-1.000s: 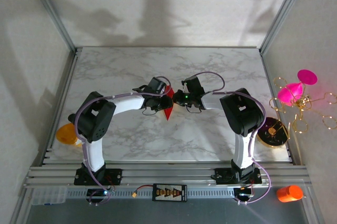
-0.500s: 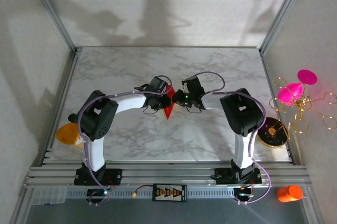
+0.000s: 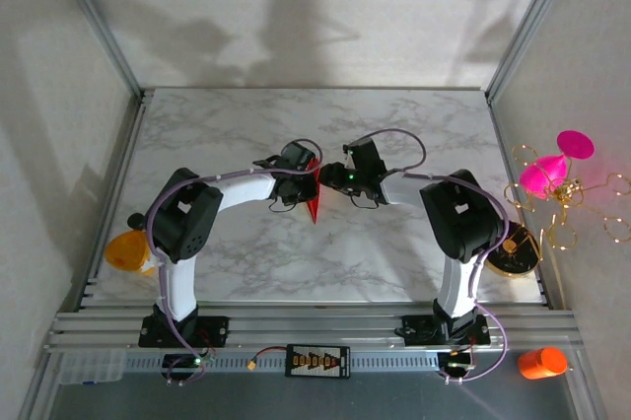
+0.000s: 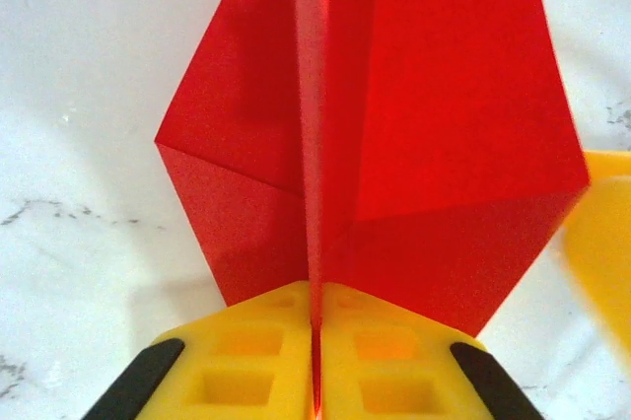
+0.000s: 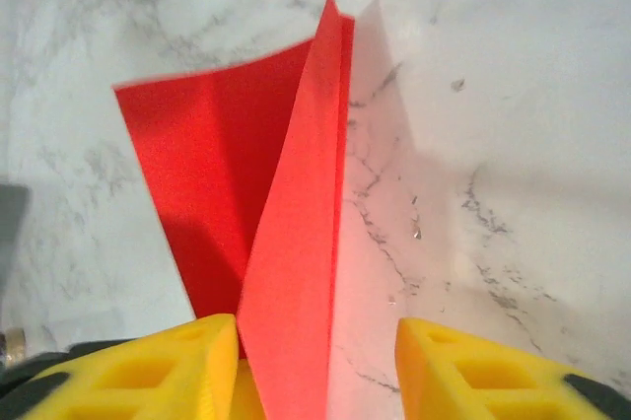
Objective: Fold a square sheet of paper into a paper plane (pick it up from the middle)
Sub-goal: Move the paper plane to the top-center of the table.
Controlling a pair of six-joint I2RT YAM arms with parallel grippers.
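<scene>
Checking the red paper [image 3: 314, 201] first: it sits near the middle of the marble table [image 3: 237, 134], between the two grippers, already folded to a narrow pointed shape with flaps spreading from a raised centre ridge [image 4: 312, 144]. Its tip points toward the arm bases. Whether the underside touches the table I cannot tell. Change over the last second: the grip has passed from one side to the other. The left gripper [image 4: 317, 346] has closed and now pinches the centre ridge, its yellow fingers [image 4: 246, 361] pressed together with only the paper's edge between them. The right gripper [image 5: 315, 341] has let go, and its fingers [image 5: 473, 366] stand about half apart. The ridge rises in the gap, close against the finger on the left of the right wrist view and clear of the other. Judgement: the left side now holds the fold steady, so the right side is free to shift and take or press the next crease. The plane looks partly formed, not finished. Risk: the thin ridge could slip or buckle in a single pinch.
</scene>
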